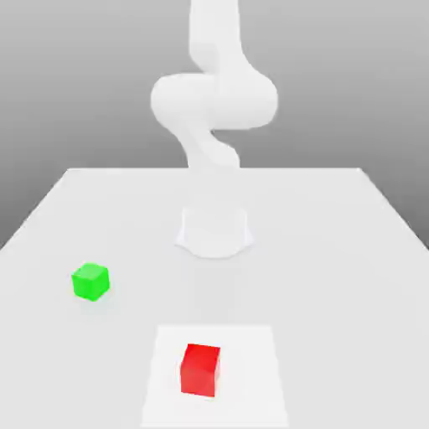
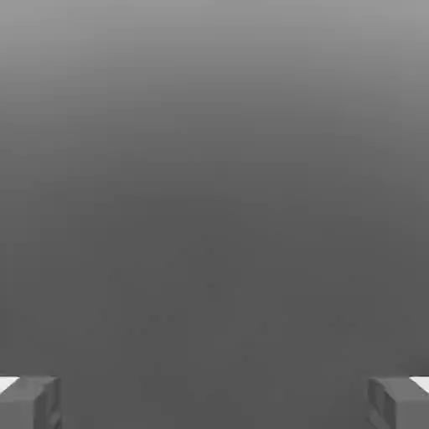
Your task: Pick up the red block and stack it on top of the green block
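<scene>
The red block (image 1: 200, 369) rests on the white table (image 1: 335, 218), near its front edge in the exterior view. The green block (image 1: 90, 281) sits apart from it, farther back and toward the exterior view's left. Both cubes lie flat and nothing touches them. In the hand view my gripper (image 2: 214, 404) is open, its two grey fingertips (image 2: 30, 402) standing far apart with nothing between them, against a plain grey background. The white arm (image 1: 214, 100) rises from the table's middle and bends upward, well above both blocks.
The arm's round base (image 1: 214, 233) stands at the table's centre, behind both blocks. A lighter square patch (image 1: 251, 394) lies under the red block. The table's edges run along the exterior view's left and right sides.
</scene>
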